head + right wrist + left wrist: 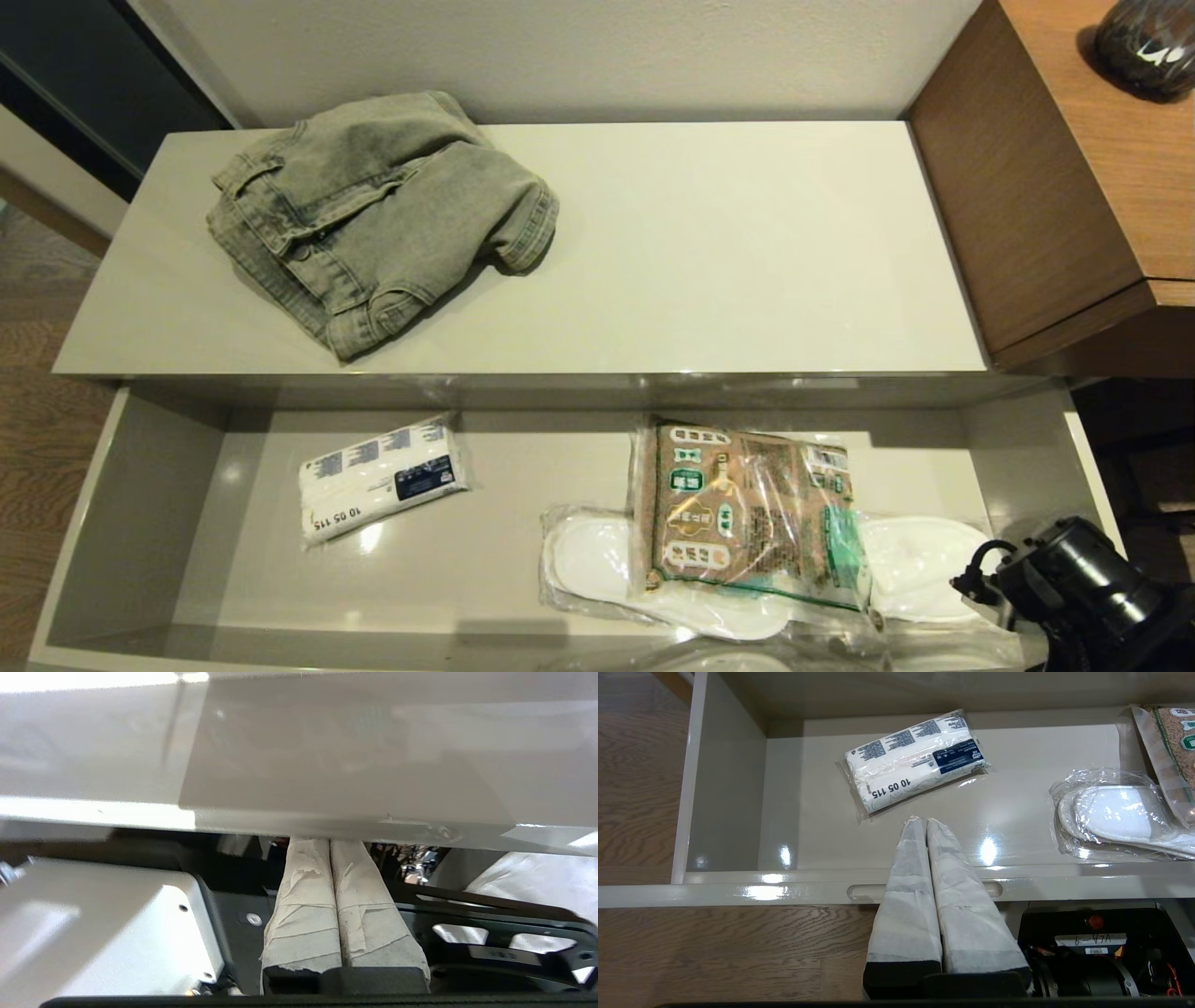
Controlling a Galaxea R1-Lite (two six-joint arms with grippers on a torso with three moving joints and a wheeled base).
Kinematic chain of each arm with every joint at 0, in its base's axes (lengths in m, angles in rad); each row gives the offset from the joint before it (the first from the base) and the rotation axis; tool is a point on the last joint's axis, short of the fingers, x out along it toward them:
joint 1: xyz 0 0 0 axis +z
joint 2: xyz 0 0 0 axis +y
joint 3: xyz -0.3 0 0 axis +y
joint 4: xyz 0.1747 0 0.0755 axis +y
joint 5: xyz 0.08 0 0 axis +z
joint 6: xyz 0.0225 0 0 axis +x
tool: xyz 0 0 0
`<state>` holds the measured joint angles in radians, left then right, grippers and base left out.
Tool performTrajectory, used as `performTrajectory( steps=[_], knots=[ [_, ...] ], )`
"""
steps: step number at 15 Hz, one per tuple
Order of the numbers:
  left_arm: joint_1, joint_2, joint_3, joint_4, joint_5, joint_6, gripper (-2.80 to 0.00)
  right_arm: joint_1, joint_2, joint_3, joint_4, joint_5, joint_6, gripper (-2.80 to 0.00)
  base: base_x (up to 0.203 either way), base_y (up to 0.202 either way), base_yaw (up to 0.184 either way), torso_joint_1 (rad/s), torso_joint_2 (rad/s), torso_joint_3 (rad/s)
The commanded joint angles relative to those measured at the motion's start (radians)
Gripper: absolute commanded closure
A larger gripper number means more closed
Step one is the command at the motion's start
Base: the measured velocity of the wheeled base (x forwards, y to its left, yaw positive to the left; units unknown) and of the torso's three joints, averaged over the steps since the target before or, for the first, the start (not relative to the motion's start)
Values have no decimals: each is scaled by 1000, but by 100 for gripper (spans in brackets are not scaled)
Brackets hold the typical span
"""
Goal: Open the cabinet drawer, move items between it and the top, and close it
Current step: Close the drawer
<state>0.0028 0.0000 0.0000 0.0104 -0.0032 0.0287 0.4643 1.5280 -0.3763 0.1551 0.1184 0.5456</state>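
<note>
Your left pincer [920, 822] hung pressed together, empty, above the wide glossy grey-beige drawer [140, 495], the right pincer [329, 842] likewise shut and empty, but below its front. The clear brown-filled packet [747, 513] lay at 4 o'clock across plastic-wrapped white slippers [597, 560], folded faded grey jeans [373, 215] at 10 on the cream cabinet top [728, 261]. Slick film could have slipped, dragging the slippers.

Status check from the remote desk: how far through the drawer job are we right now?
Done: the drawer stands pulled out. The jeans lie on the cabinet top; the brown packet is in the drawer, lying on the wrapped slippers. In hand: nothing; the left hand is shut and empty above the drawer, the right hand shut below its front. Left: swapping items, closing.
</note>
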Motion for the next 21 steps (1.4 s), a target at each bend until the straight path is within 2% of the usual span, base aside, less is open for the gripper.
performTrajectory(
  steps=[1,5,6,9,11,12,14,16,18,20,21],
  knots=[
    [0,2,0,0,2,0,0,18,18,-4,-104,-39,60,0,0,0,0,0,0,0],
    [0,2,0,-1,0,0,0,19,49,-11,-196,-116,112,0,0,0,0,0,0,0],
    [0,2,0,0,0,0,0,19,59,-17,-250,-139,149,0,0,0,0,0,0,0],
    [0,2,0,0,2,0,0,19,65,-21,-386,-217,189,0,0,0,0,0,0,0],
    [0,2,0,-1,0,0,0,19,58,-30,-541,-293,221,0,0,0,0,0,0,0],
    [0,2,0,-1,2,0,0,19,48,-36,-567,-319,224,0,0,0,0,0,0,0],
    [0,2,0,0,0,0,0,20,4,-67,-622,-380,214,0,0,0,0,0,0,0],
    [0,2,0,0,0,0,0,20,-86,-112,-625,-396,183,0,0,0,0,0,0,0],
    [0,2,0,0,0,0,0,19,-159,-152,-634,-415,114,0,0,0,0,0,0,0],
    [0,2,0,-1,2,0,0,10,-190,-158,-642,-432,7,0,0,0,0,0,0,0],
    [0,2,0,-1,0,0,0,10,-190,-156,-646,-441,1,0,0,0,0,0,0,0]
  ],
)
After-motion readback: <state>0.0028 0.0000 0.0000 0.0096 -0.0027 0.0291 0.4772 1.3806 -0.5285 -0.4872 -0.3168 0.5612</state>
